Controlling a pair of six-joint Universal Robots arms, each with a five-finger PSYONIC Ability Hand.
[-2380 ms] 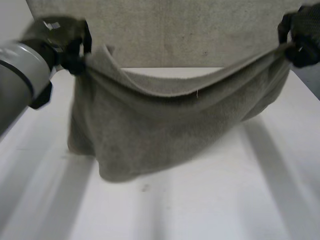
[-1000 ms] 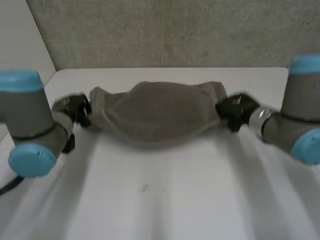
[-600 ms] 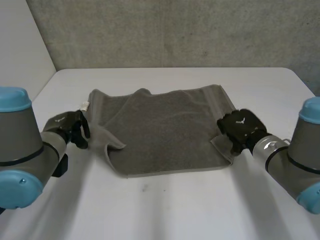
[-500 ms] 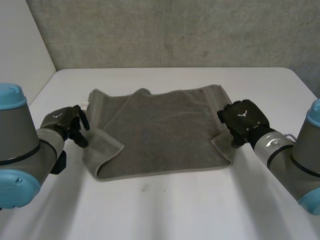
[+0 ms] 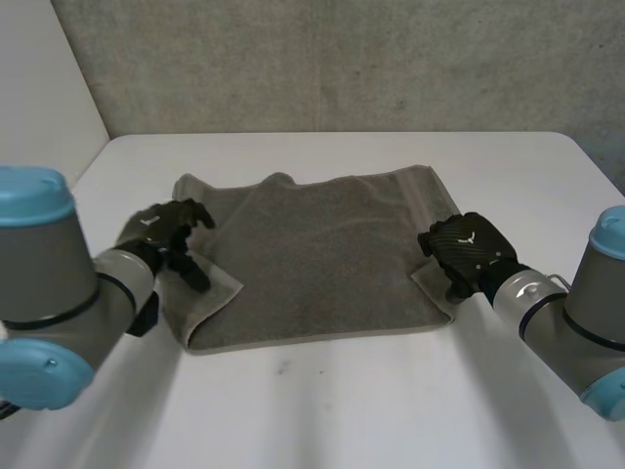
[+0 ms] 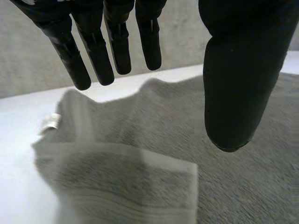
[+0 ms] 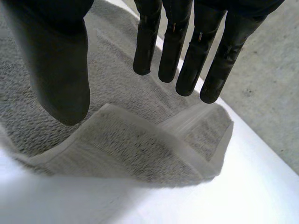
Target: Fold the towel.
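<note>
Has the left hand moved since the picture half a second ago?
Yes. The left hand went inward, from beside the towel's left edge to above its folded-over near corner.

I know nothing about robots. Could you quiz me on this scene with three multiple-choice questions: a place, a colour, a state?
1. Where is the towel? A on the table; B hanging in the air; C on the floor.
2. What colour is the towel? A blue; B grey; C red.
3. How are the left hand and right hand? A both open; B both clenched on the towel; C one clenched.
Answers: 1A, it lies on the white table. 2B, grey all over. 3A, wrist views show straight fingers holding nothing.
</note>
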